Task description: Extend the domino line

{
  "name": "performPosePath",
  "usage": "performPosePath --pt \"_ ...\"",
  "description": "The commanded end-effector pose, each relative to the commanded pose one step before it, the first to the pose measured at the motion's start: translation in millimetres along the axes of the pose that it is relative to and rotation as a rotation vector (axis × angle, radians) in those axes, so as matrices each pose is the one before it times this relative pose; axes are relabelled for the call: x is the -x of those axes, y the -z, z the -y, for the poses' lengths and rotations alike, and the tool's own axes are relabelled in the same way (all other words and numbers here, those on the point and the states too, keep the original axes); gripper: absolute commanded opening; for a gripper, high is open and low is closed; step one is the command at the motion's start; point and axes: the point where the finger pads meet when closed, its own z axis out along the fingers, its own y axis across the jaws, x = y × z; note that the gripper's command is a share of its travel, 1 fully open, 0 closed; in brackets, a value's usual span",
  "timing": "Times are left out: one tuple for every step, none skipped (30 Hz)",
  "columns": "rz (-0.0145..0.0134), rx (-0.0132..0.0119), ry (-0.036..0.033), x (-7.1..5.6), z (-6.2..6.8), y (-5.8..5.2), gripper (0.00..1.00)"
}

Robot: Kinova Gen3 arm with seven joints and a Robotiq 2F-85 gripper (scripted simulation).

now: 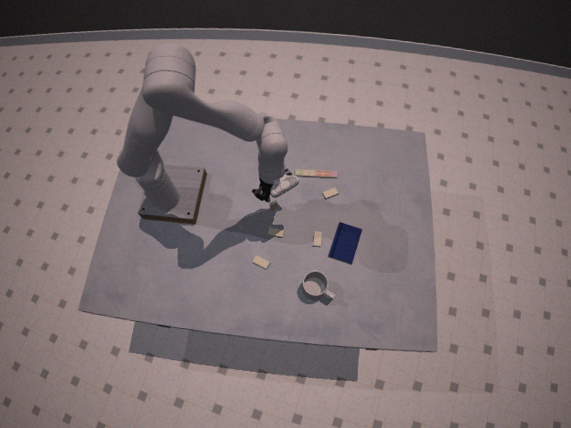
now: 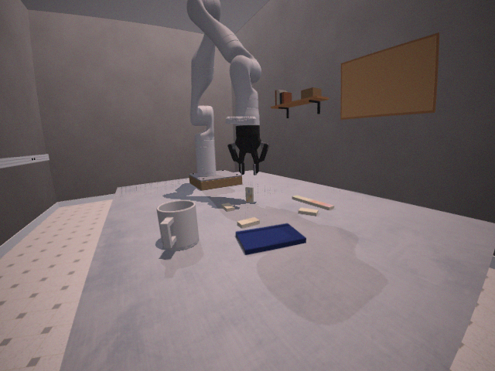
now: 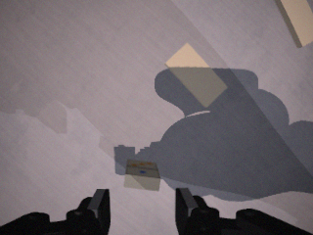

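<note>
Bending high over the table (image 1: 392,313) (image 2: 240,319) (image 3: 49,176), with arm (image 1: 235,117) (image 2: 244,79) arching and claw (image 1: 261,195) (image 2: 248,169) (image 3: 142,205) gaping partway, gripping nothing.
Showing the blue slab (image 1: 345,242) (image 2: 270,238) lying near the mug (image 1: 315,283) (image 2: 182,223), and the line (image 1: 316,173) (image 2: 312,202) running straight, well apart from both; leaving four loose dominoes (image 1: 276,232) (image 2: 228,207) (image 3: 197,75) lying flat, blank sides up, and one upright domino (image 1: 273,205) (image 2: 249,194) (image 3: 142,175) standing on end below the fingertips, away from the line.
</note>
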Motion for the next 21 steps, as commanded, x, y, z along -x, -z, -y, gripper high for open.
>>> performPosePath --pt "-0.02047 -0.01078 -0.09961 -1.18 -0.60 -0.39 0.47" --pt "-0.00082 -0.00153 -0.01236 -0.19 -0.12 -0.08 0.47" --pt "-0.00067 -0.00128 -0.01029 -0.16 -0.10 -0.07 0.47" --pt "-0.00054 -0.00104 -0.00832 -0.13 -0.08 -0.05 0.47" --pt "-0.00042 -0.00082 -0.00649 -0.11 -0.06 -0.04 0.47" --pt "0.00000 0.00000 0.00000 0.00 0.00 0.00 0.47" --pt "0.00000 0.00000 0.00000 0.00 0.00 0.00 0.47" --pt "-0.00031 -0.00061 -0.00483 -0.08 -0.04 -0.03 0.47" --pt "-0.00022 -0.00043 -0.00335 -0.06 -0.03 -0.02 0.47" --pt "-0.00013 -0.00027 -0.00211 -0.04 -0.02 -0.01 0.47" --pt "-0.00007 -0.00014 -0.00112 -0.02 -0.01 -0.01 0.47" --pt "-0.00003 -0.00005 -0.00043 -0.01 0.00 0.00 0.47" --pt "0.00000 -0.00001 -0.00006 0.00 0.00 0.00 0.47" --pt "0.00000 0.00000 0.00000 0.00 0.00 0.00 0.47" --pt "0.00000 0.00000 0.00000 0.00 0.00 0.00 0.47" --pt "0.00000 0.00000 0.00000 0.00 0.00 0.00 0.47" --pt "0.00000 0.00000 0.00000 0.00 0.00 0.00 0.47" --pt "0.00000 0.00000 0.00000 0.00 0.00 0.00 0.47" --pt "0.00000 0.00000 0.00000 0.00 0.00 0.00 0.47" --pt "0.00000 0.00000 0.00000 0.00 0.00 0.00 0.47" --pt "0.00000 0.00000 0.00000 0.00 0.00 0.00 0.47"
